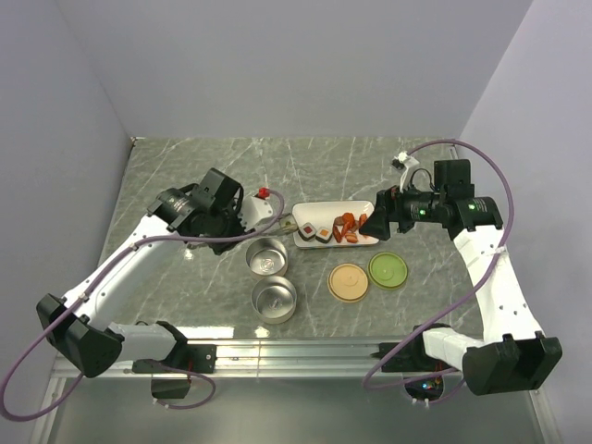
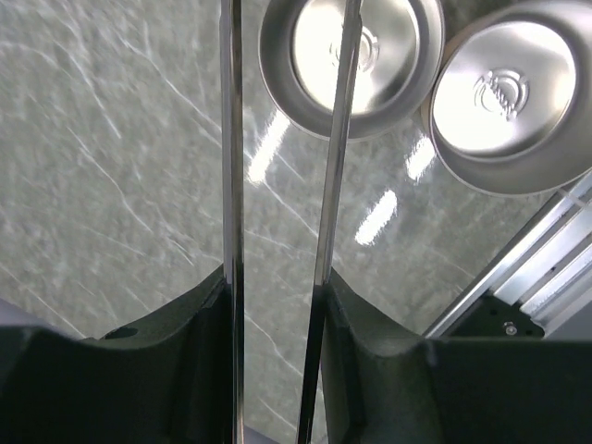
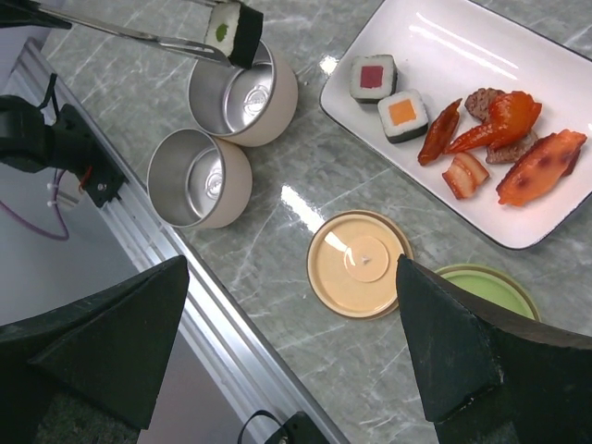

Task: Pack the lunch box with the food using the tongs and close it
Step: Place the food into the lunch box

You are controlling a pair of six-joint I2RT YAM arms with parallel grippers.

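The left arm point(image 1: 120, 268) stretches from its base at the near left corner up and inward, its wrist turned toward the middle of the table. The right arm point(image 1: 490, 268) rises from the near right corner, bends at the elbow and points left, with its wrist at the right end of the plate point(image 3: 462, 55).

The table point(image 1: 185, 166) is grey-green marble with white veins. A metal rail point(image 1: 305, 350) runs along its near edge, and plain pale walls point(image 1: 277, 65) stand on three sides.

The left gripper point(image 2: 273, 305) is partly closed and clamps the tongs point(image 2: 231, 185), one finger pressing each thin arm. The tong tips pinch a sushi roll point(image 3: 231, 32) with a green centre. It shows against the far rim of one steel tin point(image 3: 242, 92), but whether it is right over the tin cannot be told. A second tin point(image 3: 199, 180) stands just beside the first.

The right gripper point(image 3: 291, 268) is spread wide and holds nothing. It hangs above the right end of the plate, tilted toward the tan lid point(image 3: 359, 264), which lies next to the green lid point(image 3: 490, 289). On the plate lie two more rolls point(image 3: 373, 77) and several orange-red chunks point(image 3: 541, 166).
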